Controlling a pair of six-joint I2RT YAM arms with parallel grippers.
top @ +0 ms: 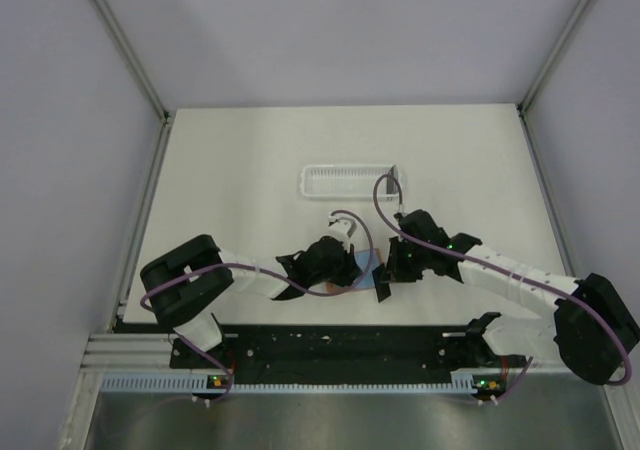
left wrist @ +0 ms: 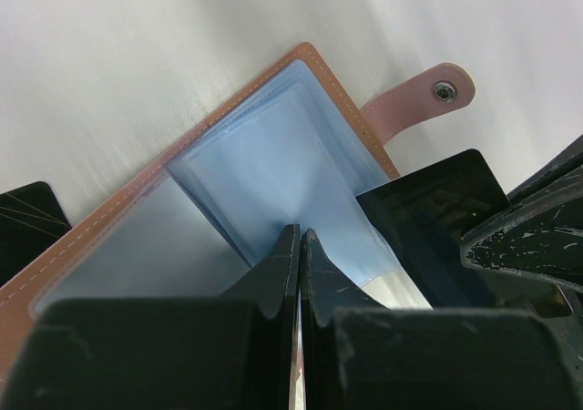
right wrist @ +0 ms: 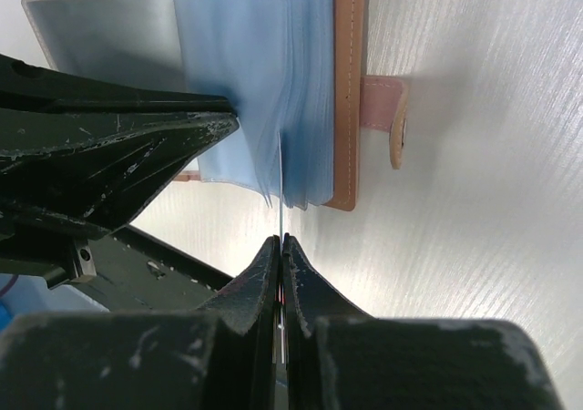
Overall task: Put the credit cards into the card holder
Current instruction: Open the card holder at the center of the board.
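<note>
Top external showed both arms huddled over the matte white worktop, and the job was only partway. The open card holder, a stitched reddish-brown leather-look cover with floppy, see-through blue sleeves, lay flat near the front edge, no card visibly seated yet. There the left claw was pressed together on one sleeve, seemingly pinching it, while the right claw, clamped on a thin, glossy black credit card, held it edge-on at the sleeve mouths; the second card lay just beside the cover, the pink snap tab undone.
</note>
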